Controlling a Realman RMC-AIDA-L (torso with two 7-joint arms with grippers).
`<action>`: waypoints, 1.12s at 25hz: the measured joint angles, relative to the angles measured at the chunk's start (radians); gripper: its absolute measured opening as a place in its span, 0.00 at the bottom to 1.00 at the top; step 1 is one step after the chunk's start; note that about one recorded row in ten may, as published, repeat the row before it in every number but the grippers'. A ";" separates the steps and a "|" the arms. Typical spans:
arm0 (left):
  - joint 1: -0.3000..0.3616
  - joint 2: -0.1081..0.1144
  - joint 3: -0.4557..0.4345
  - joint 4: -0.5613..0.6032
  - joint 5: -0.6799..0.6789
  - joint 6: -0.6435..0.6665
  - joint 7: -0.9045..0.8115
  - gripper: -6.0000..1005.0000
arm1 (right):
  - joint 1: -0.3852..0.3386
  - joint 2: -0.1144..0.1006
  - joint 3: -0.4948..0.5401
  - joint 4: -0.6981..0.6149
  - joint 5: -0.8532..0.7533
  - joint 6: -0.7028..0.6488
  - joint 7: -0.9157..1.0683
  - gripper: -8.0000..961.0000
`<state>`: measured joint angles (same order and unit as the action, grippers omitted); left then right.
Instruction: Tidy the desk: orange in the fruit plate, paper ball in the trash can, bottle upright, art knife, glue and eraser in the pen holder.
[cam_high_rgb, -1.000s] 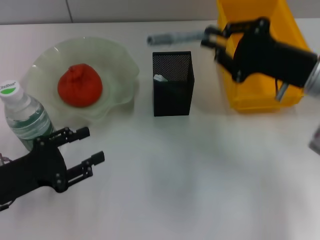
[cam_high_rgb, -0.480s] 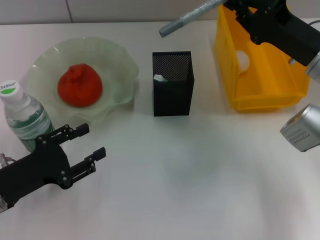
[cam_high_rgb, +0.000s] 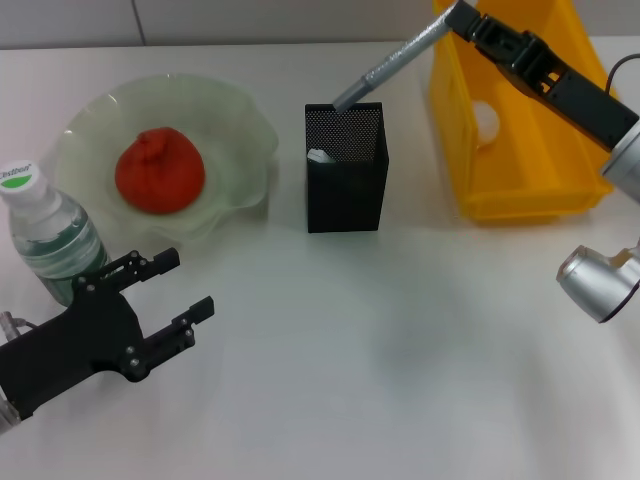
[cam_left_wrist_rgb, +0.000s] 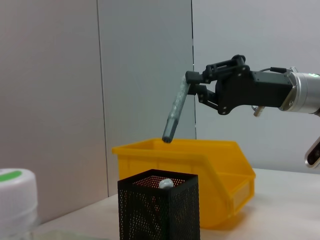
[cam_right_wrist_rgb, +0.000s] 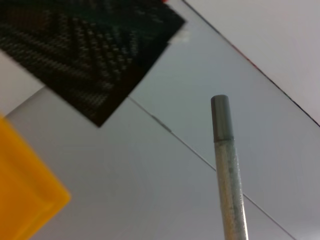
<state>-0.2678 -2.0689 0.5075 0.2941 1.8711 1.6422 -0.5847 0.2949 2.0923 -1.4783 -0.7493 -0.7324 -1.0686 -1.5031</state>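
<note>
My right gripper is shut on the upper end of a slim grey stick, either art knife or glue. The stick slants down, and its lower tip hangs just above the back rim of the black mesh pen holder. The left wrist view shows the stick above the holder. The orange lies in the pale-green fruit plate. The bottle stands upright. A white paper ball lies in the yellow trash can. My left gripper is open and empty, low at the near left. The eraser is out of view.
A small white object sits inside the pen holder. A silver part of my right arm hangs over the table at the right edge. The bottle stands right beside my left arm.
My right gripper has turned, still over the trash can. The stick has tilted from level to slanting, its tip now over the pen holder. The left arm has barely moved.
</note>
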 joint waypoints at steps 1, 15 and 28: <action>0.000 0.000 0.000 0.000 0.000 0.000 0.000 0.64 | 0.000 0.000 0.000 0.000 0.000 0.000 0.000 0.16; 0.001 0.001 -0.006 -0.012 0.000 -0.008 0.022 0.64 | 0.020 -0.002 -0.090 -0.021 -0.005 0.184 -0.153 0.19; -0.002 0.000 -0.007 -0.015 0.000 -0.017 0.032 0.64 | 0.054 -0.007 -0.138 -0.011 -0.006 0.222 -0.156 0.28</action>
<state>-0.2698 -2.0690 0.5000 0.2792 1.8715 1.6256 -0.5522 0.3485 2.0848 -1.6168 -0.7604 -0.7379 -0.8470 -1.6586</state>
